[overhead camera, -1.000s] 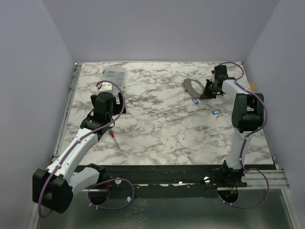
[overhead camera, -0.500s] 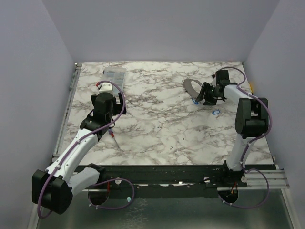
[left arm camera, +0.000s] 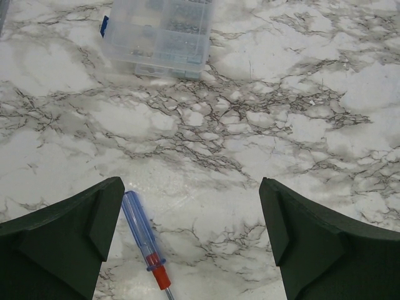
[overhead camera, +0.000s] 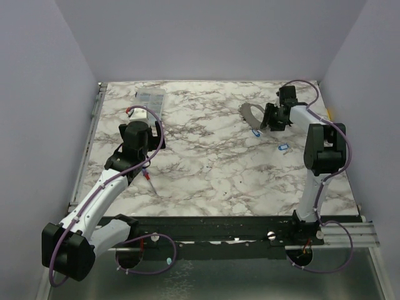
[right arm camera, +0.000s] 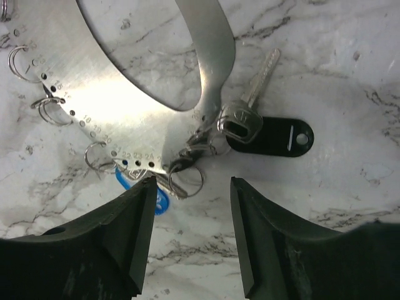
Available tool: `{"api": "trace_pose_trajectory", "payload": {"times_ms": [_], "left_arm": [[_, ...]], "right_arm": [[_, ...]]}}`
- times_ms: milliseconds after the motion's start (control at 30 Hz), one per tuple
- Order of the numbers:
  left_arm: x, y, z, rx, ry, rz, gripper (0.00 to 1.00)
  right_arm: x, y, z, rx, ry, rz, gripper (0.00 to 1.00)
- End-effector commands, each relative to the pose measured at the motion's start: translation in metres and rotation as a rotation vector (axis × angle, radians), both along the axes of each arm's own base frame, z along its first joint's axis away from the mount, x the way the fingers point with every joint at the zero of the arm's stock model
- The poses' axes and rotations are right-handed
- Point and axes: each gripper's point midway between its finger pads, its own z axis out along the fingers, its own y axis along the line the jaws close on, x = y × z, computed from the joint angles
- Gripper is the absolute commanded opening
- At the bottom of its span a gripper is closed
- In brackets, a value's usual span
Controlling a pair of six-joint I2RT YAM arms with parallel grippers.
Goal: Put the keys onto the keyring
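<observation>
With jaws parted and empty, the right gripper [right arm camera: 190,187] hovers over the key [right arm camera: 250,94] beside the keyring [right arm camera: 125,112] at the table's [overhead camera: 206,162] far right, while the left gripper [left arm camera: 192,200] gapes unused, so a good grasp probably closes squarely on the key's head, not its black tag [right arm camera: 269,140].

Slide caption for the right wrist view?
Open right gripper poised at the edge of the keyring, beside a silver key with a black tag.

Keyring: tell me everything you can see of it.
The keyring is a wide, flat band of brushed silver metal, curved like a crescent, with numbered holes along its rim. Small wire rings hang from several holes. It lies flat on the marble table; a silver key and black tag cluster at one end, ahead of the open right gripper.
</observation>
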Motion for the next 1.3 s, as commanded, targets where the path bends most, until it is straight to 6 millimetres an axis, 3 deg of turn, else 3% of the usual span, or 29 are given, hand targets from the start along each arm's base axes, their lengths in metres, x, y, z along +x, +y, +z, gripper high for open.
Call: {"api": "trace_pose_trajectory", "payload": {"times_ms": [0, 367, 533, 767, 933, 1267], "left_arm": [[-0.002, -0.003, 0.011, -0.012, -0.02, -0.01, 0.98], [-0.002, -0.003, 0.014, -0.02, -0.031, -0.012, 0.98], [-0.003, -0.003, 0.015, -0.021, -0.032, -0.011, 0.98], [-0.003, -0.004, 0.016, -0.025, -0.034, -0.014, 0.98], [-0.003, -0.003, 0.016, -0.022, -0.034, -0.013, 0.98], [-0.003, -0.004, 0.015, -0.026, -0.033, -0.019, 0.98]], "right_arm": [[0.008, -0.001, -0.013, -0.117, 0.037, 0.02, 0.57], [-0.008, 0.001, -0.039, -0.153, 0.143, 0.026, 0.43], [-0.018, -0.005, -0.042, -0.197, 0.164, 0.017, 0.38], [-0.024, -0.005, -0.041, -0.197, 0.17, 0.03, 0.11], [-0.021, -0.004, -0.033, -0.196, 0.156, 0.036, 0.01], [-0.021, 0.006, -0.005, -0.131, 0.07, 0.042, 0.01]]}}
